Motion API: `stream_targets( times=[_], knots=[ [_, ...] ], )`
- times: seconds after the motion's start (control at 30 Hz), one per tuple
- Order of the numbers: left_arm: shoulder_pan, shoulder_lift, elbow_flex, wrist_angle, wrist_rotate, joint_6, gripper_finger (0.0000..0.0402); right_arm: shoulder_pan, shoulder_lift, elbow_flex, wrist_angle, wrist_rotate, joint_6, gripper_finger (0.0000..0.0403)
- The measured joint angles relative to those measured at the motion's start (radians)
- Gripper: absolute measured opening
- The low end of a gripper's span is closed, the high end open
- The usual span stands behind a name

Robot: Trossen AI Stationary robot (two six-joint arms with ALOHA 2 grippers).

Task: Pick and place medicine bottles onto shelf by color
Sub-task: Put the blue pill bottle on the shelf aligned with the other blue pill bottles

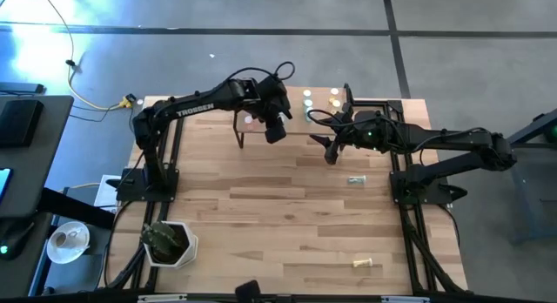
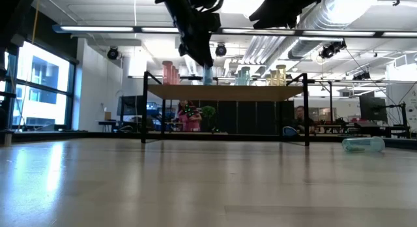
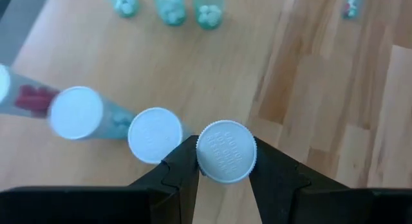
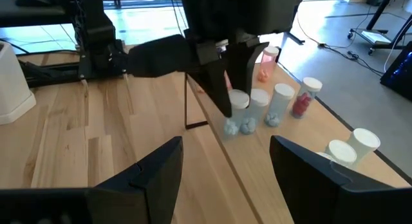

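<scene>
Progress: I judge the task well past the middle; most medicine bottles already stand on the shelf (image 2: 221, 92), a few are left.
On the shelf: in the low view pink bottles (image 2: 171, 72) stand at one end, pale green ones (image 2: 243, 75) in the middle and yellow ones (image 2: 278, 74) toward the other end, so the colour groups look formed.
In hand: the left gripper (image 3: 222, 179) is above the shelf and its jaws are closed on the white cap of a blue bottle (image 3: 226, 151); it is just beside two other white-capped bottles of the blue group.
Step now: the blue bottle seems to be set down next to its own colour; whether its bottom touches the board I cannot tell.
Still left: a pale green bottle (image 2: 363, 144) lies on its side on the bench (image 1: 287, 225) near the right arm, and a yellowish bottle (image 1: 366, 265) lies near the front edge of the bench.
Right gripper: the right gripper (image 4: 225, 179) hovers near the shelf, jaws wide open and empty.
Look of the bottles: small clear tinted cylinders with round ribbed white caps; little pills show inside.
</scene>
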Motion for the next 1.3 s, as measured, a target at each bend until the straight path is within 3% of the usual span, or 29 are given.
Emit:
stream_targets(
  times=[1.3],
  knots=[
    [0.016, -0.003, -0.037, 0.015, -0.007, -0.045, 0.0111, 0.000, 0.000, 0.000, -0.001, 0.000, 0.023, 0.0225]
  ],
)
